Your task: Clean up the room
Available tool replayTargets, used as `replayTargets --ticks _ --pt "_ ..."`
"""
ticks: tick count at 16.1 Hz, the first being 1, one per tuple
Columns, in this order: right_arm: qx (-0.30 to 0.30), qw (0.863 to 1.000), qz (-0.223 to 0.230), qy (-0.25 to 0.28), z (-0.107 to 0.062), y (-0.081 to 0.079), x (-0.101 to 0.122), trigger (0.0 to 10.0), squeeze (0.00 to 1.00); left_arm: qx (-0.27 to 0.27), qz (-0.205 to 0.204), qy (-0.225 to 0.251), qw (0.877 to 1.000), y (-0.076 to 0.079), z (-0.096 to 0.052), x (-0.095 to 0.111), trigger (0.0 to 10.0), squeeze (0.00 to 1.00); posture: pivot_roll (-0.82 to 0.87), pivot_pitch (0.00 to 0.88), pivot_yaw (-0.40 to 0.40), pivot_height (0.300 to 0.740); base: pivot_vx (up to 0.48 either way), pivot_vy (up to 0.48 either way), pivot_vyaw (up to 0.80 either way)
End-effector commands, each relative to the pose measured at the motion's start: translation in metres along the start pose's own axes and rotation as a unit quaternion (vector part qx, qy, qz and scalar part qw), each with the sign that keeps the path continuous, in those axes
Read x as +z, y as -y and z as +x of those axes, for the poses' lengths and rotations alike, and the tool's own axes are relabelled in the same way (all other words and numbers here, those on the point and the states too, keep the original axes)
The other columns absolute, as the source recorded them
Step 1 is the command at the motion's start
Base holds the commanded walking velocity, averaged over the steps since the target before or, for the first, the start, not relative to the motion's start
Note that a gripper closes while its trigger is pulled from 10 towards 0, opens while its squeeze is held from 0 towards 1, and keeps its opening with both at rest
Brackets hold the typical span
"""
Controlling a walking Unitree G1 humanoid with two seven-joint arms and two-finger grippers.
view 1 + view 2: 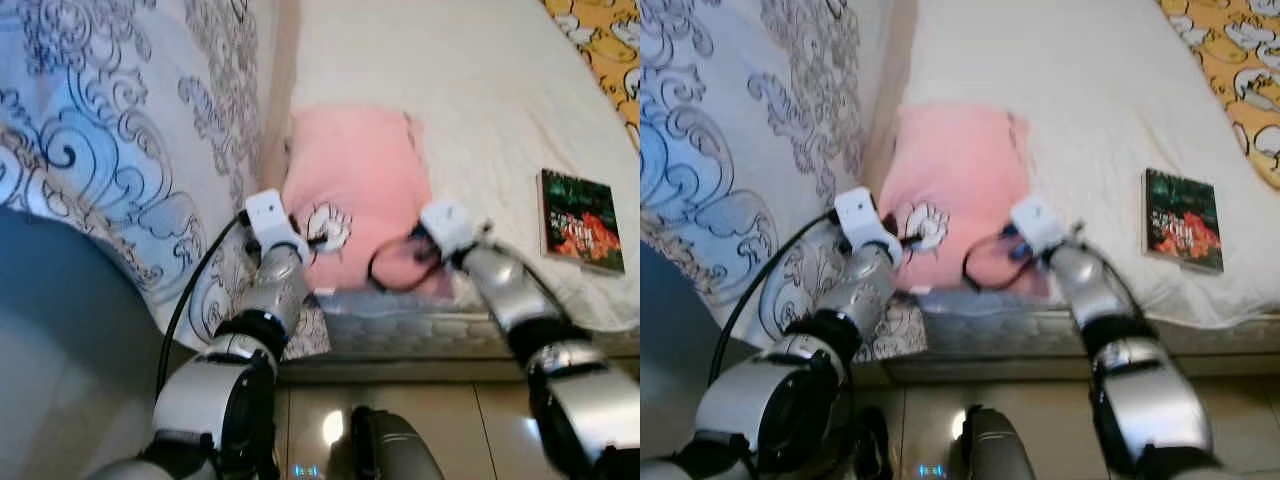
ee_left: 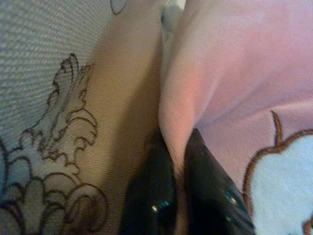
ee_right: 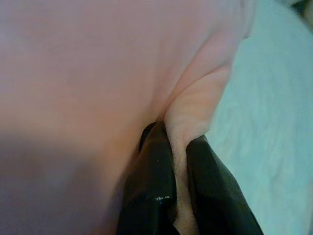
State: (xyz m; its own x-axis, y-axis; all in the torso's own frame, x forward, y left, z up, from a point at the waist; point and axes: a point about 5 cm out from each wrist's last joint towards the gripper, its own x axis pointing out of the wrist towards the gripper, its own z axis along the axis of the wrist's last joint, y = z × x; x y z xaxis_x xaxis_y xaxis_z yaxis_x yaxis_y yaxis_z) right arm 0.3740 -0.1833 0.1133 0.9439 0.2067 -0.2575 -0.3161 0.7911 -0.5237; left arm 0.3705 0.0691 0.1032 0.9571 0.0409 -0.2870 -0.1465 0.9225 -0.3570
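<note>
No legible text anywhere; print on the book cover at right of the frame too blurred to read.

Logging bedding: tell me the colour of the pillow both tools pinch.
Pink pillow, clearest in the right eye view.

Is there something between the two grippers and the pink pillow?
No. Both grippers already pinch the pillow: the left gripper on the edge beside the patterned curtain, the right gripper on the opposite edge.
</note>
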Motion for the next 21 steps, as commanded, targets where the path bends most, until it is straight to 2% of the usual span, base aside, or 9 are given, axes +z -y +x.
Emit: replayTargets --ticks 1,5,8,10,12,14,19,20,21 --pt "-0.037 0.999 0.009 -0.031 -0.008 0.019 -0.018 10.0 0.00 -0.011 -0.024 -0.016 1.000 0.029 -0.008 -0.011 10.0 0.00 -0.32 0.307 -0.024 0.740 0.000 0.000 0.00" --pt "-0.079 0.996 0.039 0.027 0.001 0.031 0.014 10.0 0.00 -0.016 0.029 0.103 0.994 0.028 0.005 0.056 10.0 0.00 -0.30 0.296 -0.008 0.740 0.000 0.000 0.00" --pt "-0.093 0.995 0.012 0.017 0.002 0.035 0.016 10.0 0.00 -0.006 0.028 0.095 0.995 0.024 0.006 0.055 10.0 0.00 -0.30 0.310 -0.008 0.740 0.000 0.000 0.00" --pt "-0.130 0.991 -0.002 0.037 0.004 0.049 0.034 10.0 0.00 -0.002 -0.036 0.082 0.996 0.032 0.005 0.053 10.0 0.00 -0.29 0.317 -0.010 0.740 0.000 0.000 0.00" --pt "-0.147 0.988 0.004 0.054 0.006 0.057 0.047 10.0 0.00 -0.001 -0.057 0.080 0.995 0.039 0.002 0.048 10.0 0.00 -0.28 0.314 -0.013 0.740 0.000 0.000 0.00" --pt "-0.173 0.983 0.001 0.069 0.006 0.066 0.058 10.0 0.00 -0.012 -0.016 0.089 0.996 0.045 -0.001 0.044 10.0 0.00 -0.27 0.310 -0.017 0.740 0.000 0.000 0.00" --pt "-0.130 0.992 0.001 0.009 0.007 0.037 0.025 10.0 0.00 0.004 0.036 0.074 0.997 0.032 0.001 0.035 10.0 0.00 -0.25 0.317 -0.027 0.740 0.000 0.000 0.00" --pt "-0.130 0.991 0.001 0.006 0.006 0.036 0.023 10.0 0.83 0.005 0.038 0.071 0.997 0.032 0.000 0.032 10.0 0.69 -0.25 0.317 -0.027 0.740 0.000 0.000 0.00" --pt "-0.131 0.991 -0.001 0.005 0.006 0.036 0.022 10.0 1.00 0.005 0.038 0.070 0.997 0.033 0.000 0.029 10.0 1.00 -0.25 0.319 -0.028 0.740 0.000 0.000 0.00"
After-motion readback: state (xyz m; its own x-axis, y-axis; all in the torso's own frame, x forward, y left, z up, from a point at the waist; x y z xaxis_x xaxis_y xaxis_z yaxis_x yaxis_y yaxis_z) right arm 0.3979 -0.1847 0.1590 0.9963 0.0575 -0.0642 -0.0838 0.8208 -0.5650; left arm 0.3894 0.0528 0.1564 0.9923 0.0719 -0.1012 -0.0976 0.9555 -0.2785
